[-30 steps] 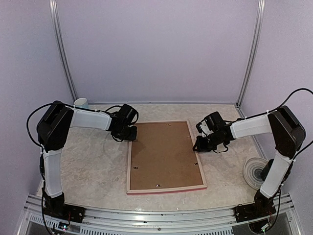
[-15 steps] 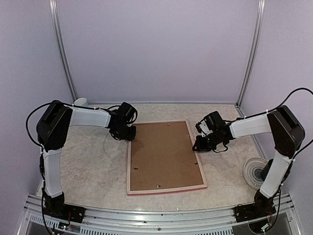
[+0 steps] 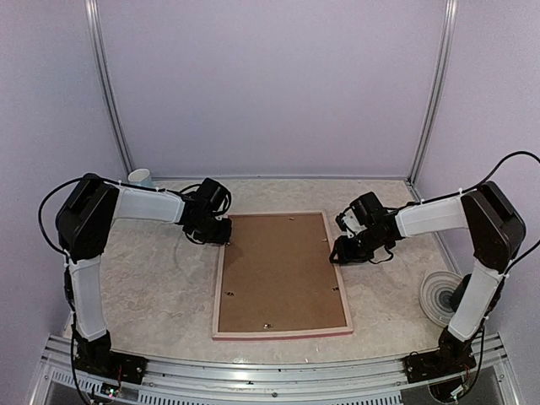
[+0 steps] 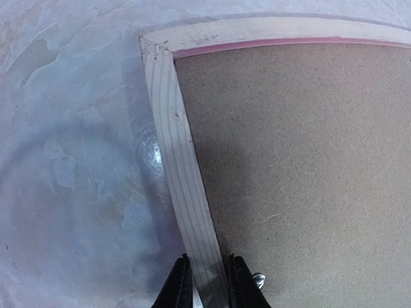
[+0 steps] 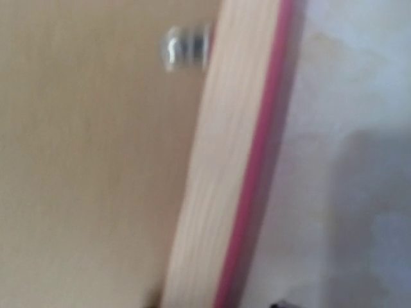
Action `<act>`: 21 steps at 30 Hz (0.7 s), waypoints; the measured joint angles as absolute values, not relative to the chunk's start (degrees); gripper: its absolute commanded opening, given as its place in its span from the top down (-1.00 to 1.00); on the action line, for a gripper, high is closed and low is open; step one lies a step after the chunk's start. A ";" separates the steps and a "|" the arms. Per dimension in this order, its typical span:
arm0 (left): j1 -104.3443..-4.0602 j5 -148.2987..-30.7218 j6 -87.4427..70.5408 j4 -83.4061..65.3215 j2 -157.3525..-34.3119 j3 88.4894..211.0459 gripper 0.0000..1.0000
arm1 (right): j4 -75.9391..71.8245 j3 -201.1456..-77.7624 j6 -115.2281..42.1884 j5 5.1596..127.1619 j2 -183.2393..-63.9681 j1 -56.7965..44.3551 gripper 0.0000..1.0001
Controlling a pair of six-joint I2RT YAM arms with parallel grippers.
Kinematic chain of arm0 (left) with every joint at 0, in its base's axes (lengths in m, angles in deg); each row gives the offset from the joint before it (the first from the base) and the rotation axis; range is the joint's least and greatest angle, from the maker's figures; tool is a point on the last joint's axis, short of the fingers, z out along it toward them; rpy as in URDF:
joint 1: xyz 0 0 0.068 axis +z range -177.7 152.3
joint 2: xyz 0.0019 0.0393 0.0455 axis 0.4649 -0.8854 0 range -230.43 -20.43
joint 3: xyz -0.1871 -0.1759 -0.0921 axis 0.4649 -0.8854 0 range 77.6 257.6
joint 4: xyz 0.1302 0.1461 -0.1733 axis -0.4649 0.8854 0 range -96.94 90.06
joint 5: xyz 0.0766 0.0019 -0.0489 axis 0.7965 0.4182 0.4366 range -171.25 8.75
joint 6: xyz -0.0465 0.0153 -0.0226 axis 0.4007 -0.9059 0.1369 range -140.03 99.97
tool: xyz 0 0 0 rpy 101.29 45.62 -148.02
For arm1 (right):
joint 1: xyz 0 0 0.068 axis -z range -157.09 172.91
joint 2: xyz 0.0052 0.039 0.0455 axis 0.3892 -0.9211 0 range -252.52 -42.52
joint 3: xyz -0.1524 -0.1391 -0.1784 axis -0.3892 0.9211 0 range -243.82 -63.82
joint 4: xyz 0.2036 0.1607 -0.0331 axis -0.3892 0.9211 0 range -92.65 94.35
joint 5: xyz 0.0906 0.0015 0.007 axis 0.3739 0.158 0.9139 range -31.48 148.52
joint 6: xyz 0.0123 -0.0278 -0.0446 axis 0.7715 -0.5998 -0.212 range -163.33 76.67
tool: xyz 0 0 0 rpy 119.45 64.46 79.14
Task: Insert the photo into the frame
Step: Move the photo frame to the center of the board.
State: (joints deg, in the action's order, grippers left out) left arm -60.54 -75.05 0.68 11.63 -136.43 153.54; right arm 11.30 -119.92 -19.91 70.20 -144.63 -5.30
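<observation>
Swinging slightly since a second ago, the frame (image 3: 283, 332) is now lying squarer to the near edge of the table (image 3: 152, 287), and its near rail is sitting a little further left. It is resting face down between the two arms, with the brown backing board (image 3: 278, 270) facing up and only a pink sliver showing along the outer edge.

The left gripper (image 4: 209, 285) is straddling the pale wood left rail near the far-left corner, one finger on each side. It appears to be pinching the rail, though the fingertips are cut off at the bottom of the wrist view. The right gripper (image 3: 337, 251) is straddling the right rail near a small metal tab (image 5: 186, 45). Its wrist view is blurred, but it is spread.

The photo is not showing anywhere; whether it is already lying under the board cannot be told.

Judging by its thin rails, the frame is probably handling as light and stiff, and it is likely sliding easily on the smooth table. Any glass would be making it fragile. A rail near a corner is looking like the soundest hold, with two opposite holds keeping it from twisting.
</observation>
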 measured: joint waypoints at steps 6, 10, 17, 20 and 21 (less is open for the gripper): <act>-60.54 -77.00 0.42 10.38 -136.24 153.02 0.72 | 12.77 -120.51 -20.13 70.33 -144.43 -5.30 -0.05; -60.54 -78.44 -0.26 10.65 -137.35 154.76 0.71 | 14.80 -120.57 -20.16 70.49 -143.36 -5.30 -0.15; -61.66 -80.65 -3.21 11.83 -144.50 165.12 0.61 | 19.04 -124.94 -21.18 68.65 -140.08 -5.30 -0.33; -62.66 -81.15 -4.22 12.20 -148.45 170.83 0.60 | 19.43 -127.35 -21.44 67.75 -139.80 -5.30 -0.34; -63.01 -81.28 -4.48 12.35 -149.66 172.60 0.58 | 19.72 -127.94 -21.44 67.56 -139.80 -5.30 -0.34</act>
